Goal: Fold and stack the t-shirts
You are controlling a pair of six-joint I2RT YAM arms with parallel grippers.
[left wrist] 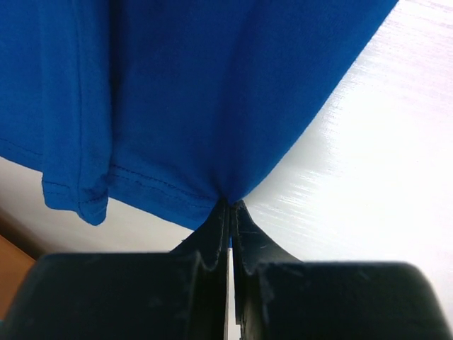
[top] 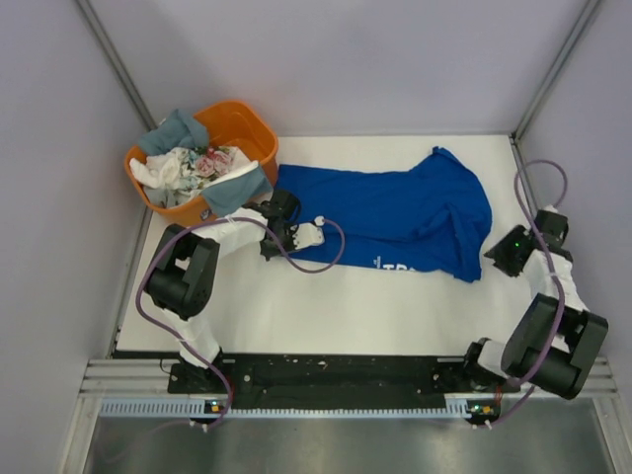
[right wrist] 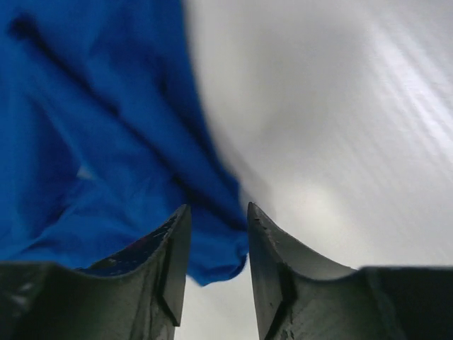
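Note:
A royal blue t-shirt (top: 395,209) lies spread across the white table, with white lettering showing at its near edge. At the shirt's left end, my left gripper (top: 294,238) is shut on the cloth. In the left wrist view the jaws (left wrist: 231,202) pinch the blue cloth (left wrist: 177,92) just beside its stitched hem. My right gripper (top: 497,256) sits at the shirt's right end. In the right wrist view it stands open (right wrist: 216,210), a blurred fold of the blue shirt (right wrist: 92,142) lying loose between and beyond its fingers.
An orange tub (top: 242,123) stands at the back left, close to my left arm. It holds a grey-blue shirt (top: 178,128) and white and floral cloth (top: 193,166). Grey walls close in both sides and the back. Bare table (top: 346,306) lies in front of the shirt.

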